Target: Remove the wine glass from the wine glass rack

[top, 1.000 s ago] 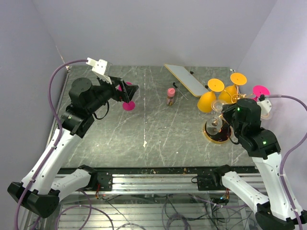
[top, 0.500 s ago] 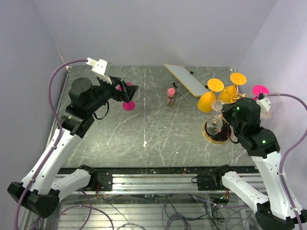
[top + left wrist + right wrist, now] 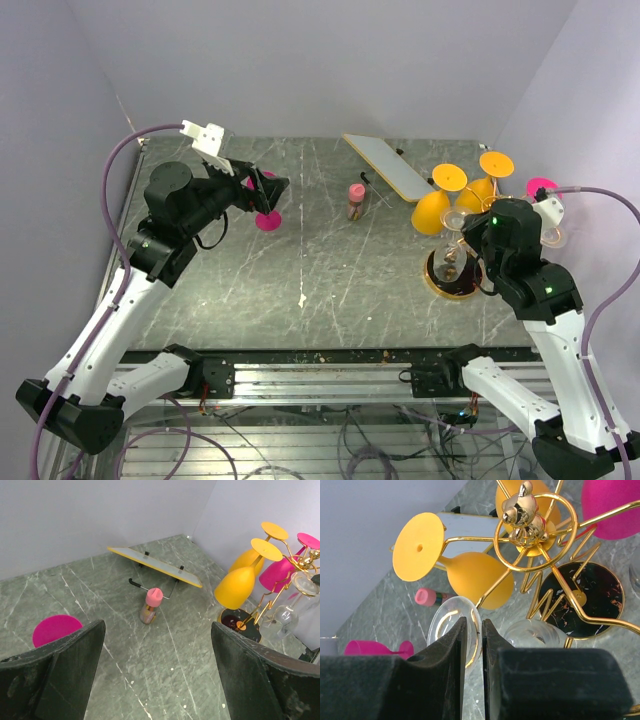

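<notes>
The gold wire wine glass rack [image 3: 478,205] [image 3: 536,536] stands at the right on a round dark base [image 3: 585,597], with coloured glasses hanging upside down from its arms. A clear wine glass [image 3: 532,632] [image 3: 449,262] hangs at the rack's near-left side, its foot [image 3: 442,625] outside the wire loop. My right gripper [image 3: 481,622] is shut on the rim of its foot. In the top view the gripper's fingertips show at the edge of the glass's foot. My left gripper [image 3: 157,624] [image 3: 270,188] hovers open above the left part of the table, holding nothing.
Two yellow glasses [image 3: 432,210] and a pink one [image 3: 545,190] hang on the rack. A pink glass [image 3: 267,220] stands on the table under the left gripper. A small pink-capped bottle [image 3: 355,200] and a flat white board [image 3: 388,165] sit at the back middle.
The right wrist has shifted slightly left and away with the clear glass in its grip. The left arm has not moved.
</notes>
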